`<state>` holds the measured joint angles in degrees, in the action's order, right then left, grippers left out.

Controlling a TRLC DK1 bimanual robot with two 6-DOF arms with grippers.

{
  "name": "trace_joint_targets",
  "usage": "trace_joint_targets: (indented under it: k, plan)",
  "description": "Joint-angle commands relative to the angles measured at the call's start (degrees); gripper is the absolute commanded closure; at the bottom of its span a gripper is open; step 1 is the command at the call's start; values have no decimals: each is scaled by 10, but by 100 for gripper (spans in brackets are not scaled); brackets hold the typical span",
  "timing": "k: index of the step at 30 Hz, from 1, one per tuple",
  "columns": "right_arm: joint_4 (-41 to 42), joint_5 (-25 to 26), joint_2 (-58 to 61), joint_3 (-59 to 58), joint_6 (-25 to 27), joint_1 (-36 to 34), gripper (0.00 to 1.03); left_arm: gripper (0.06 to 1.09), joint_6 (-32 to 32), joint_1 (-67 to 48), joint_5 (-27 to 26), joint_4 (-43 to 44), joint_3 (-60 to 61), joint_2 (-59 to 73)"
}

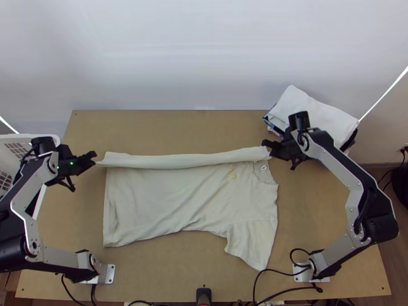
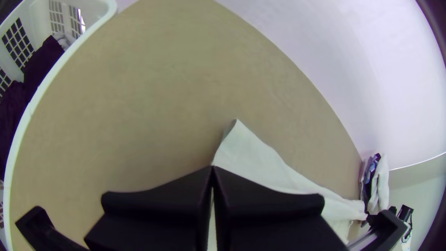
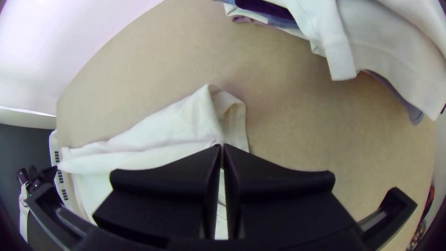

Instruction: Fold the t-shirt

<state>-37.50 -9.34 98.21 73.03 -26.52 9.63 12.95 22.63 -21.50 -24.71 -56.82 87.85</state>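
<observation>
We see the basket (image 1: 14, 137) cut off by the top view's left edge and can't decipher the t-shirt's (image 1: 163, 196) yellow mark (image 1: 232, 176).

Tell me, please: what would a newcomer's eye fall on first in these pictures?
Probably the pale shirt, spread across the table, its far side forming a long band. The left end effector and right end effector pinch this band at opposite ends. A cloth pile lies at the far right corner.
</observation>
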Motion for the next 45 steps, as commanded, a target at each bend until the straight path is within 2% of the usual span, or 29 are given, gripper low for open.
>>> trace_joint_targets:
  k: [1, 6, 7, 8, 9, 11, 12, 15, 16, 18, 23, 25, 29, 30, 32, 33, 45]
  plan:
    - [17, 14, -23, -34, 6, -5, 100, 105, -10, 4, -5, 5, 26, -23]
    - [38, 28, -36, -68, 2, -6, 99, 105, -10, 1, -19, 3, 53, -47]
    - [38, 32, -41, -73, 2, -7, 93, 105, -9, 1, -20, 2, 59, -55]
    - [38, 36, -46, -79, 2, -7, 82, 103, -8, 1, -26, -1, 65, -64]
    - [38, 41, -53, -86, 2, -7, 64, 94, -8, 1, -36, -12, 72, -75]
    - [38, 44, -70, -99, 2, -8, 31, 58, -10, 0, -54, -37, 85, -93]
    - [37, 47, -79, -106, 3, -8, 21, 45, -21, -1, -65, -51, 88, -101]
    - [37, 53, -115, -125, 4, -8, 15, 18, -52, -8, -79, -88, 91, -124]
    - [37, 53, -130, -131, 5, -8, 13, 15, -56, -8, -78, -96, 90, -131]
    - [23, 53, -162, -141, 5, -8, 4, 15, -66, -3, -79, -106, 89, -151]
    - [-74, 47, -233, -170, 1, -2, 5, 15, -102, 18, -82, -158, 65, -190]
    - [-115, 22, -260, -186, 2, 12, 10, 15, -123, 21, -82, -193, 50, -198]
    - [-196, -29, -295, -216, 5, 29, 12, 15, -140, 27, -82, -202, 49, -229]
    - [-203, -30, -303, -228, 14, 35, 19, 15, -142, 27, -82, -205, 48, -233]
    - [-204, -32, -323, -253, 17, 38, 40, 15, -144, 26, -82, -207, 47, -234]
    - [-203, -32, -330, -265, 19, 43, 47, 15, -144, 25, -82, -207, 46, -235]
    - [-173, -48, -348, -354, 31, 58, 48, 15, -178, 4, -81, -282, 22, -292]
